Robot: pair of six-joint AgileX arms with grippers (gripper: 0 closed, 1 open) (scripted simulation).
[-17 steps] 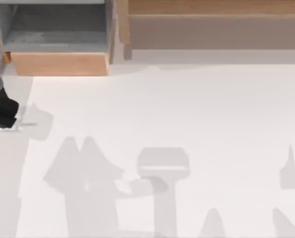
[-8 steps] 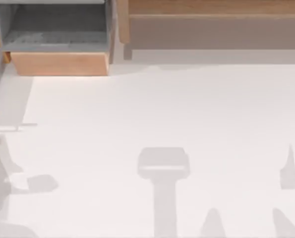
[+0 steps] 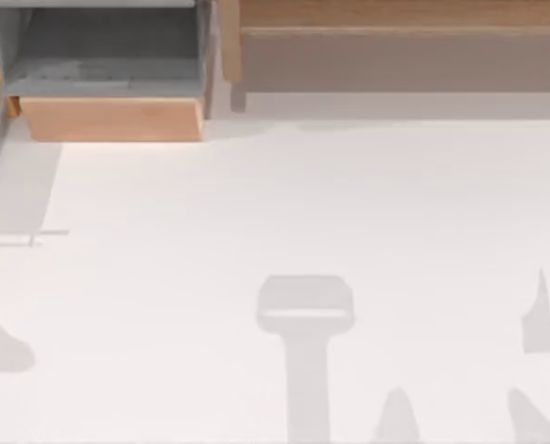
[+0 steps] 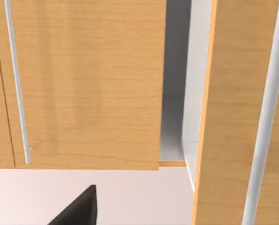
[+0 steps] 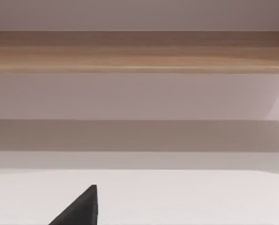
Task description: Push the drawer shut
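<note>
drawer still pulled out, far left

the drawer (image 3: 111,118) sits at the table's (image 3: 302,213) far left, open, grey floor showing behind its light-brown front panel. wooden shelf slab (image 3: 395,18) runs along the far edge to its right. left gripper (image 4: 80,208) faces wooden cabinet doors (image 4: 87,84) w/ a pale bar handle (image 4: 17,84); right gripper (image 5: 80,208) faces the shelf. jaws on both: can't tell.

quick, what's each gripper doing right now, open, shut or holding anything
Left gripper: cannot be told; a dark finger tip shows, facing the drawer front.
Right gripper: cannot be told; a dark finger tip shows above the table, facing the wooden shelf.
</note>
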